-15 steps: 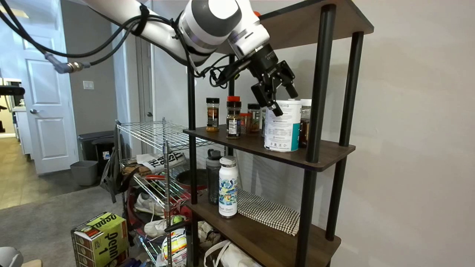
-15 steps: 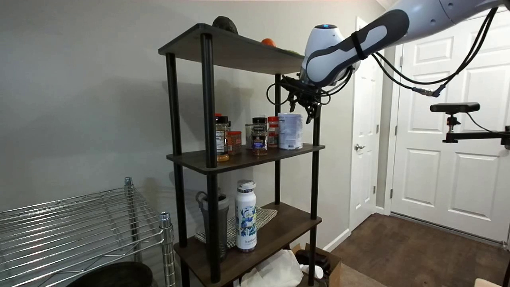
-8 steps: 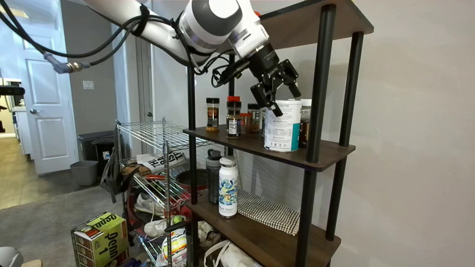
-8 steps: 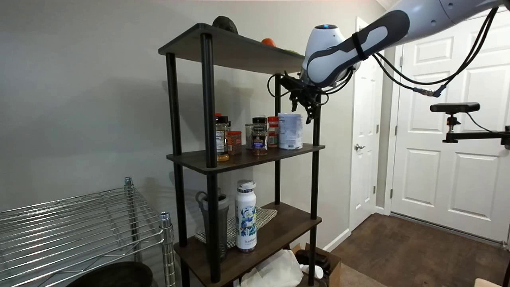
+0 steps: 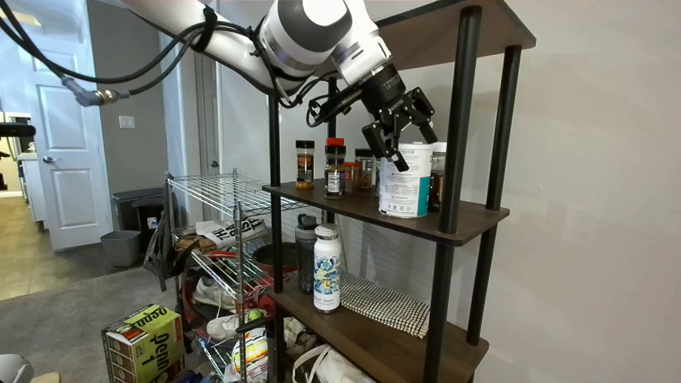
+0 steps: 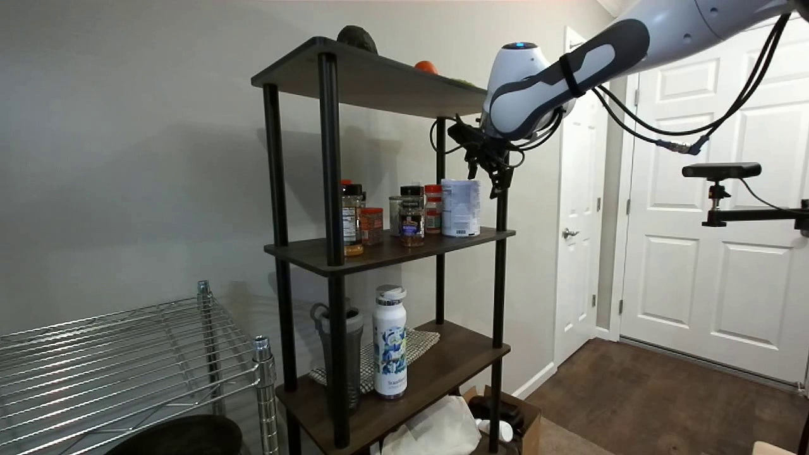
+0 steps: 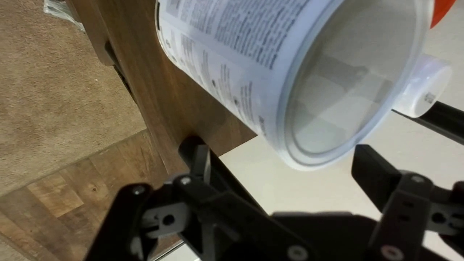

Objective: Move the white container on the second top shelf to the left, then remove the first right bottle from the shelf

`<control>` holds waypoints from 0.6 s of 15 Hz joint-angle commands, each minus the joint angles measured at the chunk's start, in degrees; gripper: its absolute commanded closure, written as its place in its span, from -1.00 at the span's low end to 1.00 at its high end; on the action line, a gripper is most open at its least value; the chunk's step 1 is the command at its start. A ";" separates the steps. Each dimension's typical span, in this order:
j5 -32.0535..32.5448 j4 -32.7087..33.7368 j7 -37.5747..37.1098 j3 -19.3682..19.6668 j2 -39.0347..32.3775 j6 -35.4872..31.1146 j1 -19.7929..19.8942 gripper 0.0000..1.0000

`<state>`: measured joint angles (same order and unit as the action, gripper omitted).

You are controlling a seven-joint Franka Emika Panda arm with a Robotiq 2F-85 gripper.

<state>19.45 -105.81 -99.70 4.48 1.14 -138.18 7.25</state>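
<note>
The white container [image 5: 405,186] stands upright on the second board of the shelf [image 5: 479,214]. It also shows in an exterior view [image 6: 461,208] and in the wrist view [image 7: 232,54], where its lid faces me. My gripper [image 5: 416,152] is open and empty, tilted above the container's near top edge. In the wrist view the fingers [image 7: 284,159] stand wide apart, with the lid rim just beyond the tips. A brown bottle with a white cap [image 5: 437,183] stands beside the container, partly hidden; its cap shows in the wrist view [image 7: 422,87]. I cannot make out an orange-yellow label on it.
A black shelf post [image 5: 458,122] stands right of the gripper; a post [image 7: 217,170] also runs beside the left finger in the wrist view. The top board [image 5: 425,34] is above. Several spice jars [image 6: 412,218] share the board. A white flask [image 5: 326,268] stands below.
My gripper has moved slightly to the right in both exterior views and a little lower. It stays open. The container and the jars have not moved.
</note>
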 commanded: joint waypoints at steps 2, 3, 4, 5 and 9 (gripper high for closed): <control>-1.25 0.04 -1.61 0.43 -0.33 1.18 -0.37 -1.00; -1.37 -0.02 -1.36 0.37 -0.30 1.16 -0.43 -1.00; -1.31 -0.08 -1.21 0.30 -0.26 1.17 -0.51 -1.00; -1.20 -0.11 -1.39 0.26 -0.25 1.22 -0.55 -1.00; -1.46 0.00 -4.67 0.40 -0.28 0.68 -0.40 -1.00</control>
<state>19.18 -105.79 -100.88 4.57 1.06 -137.79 7.19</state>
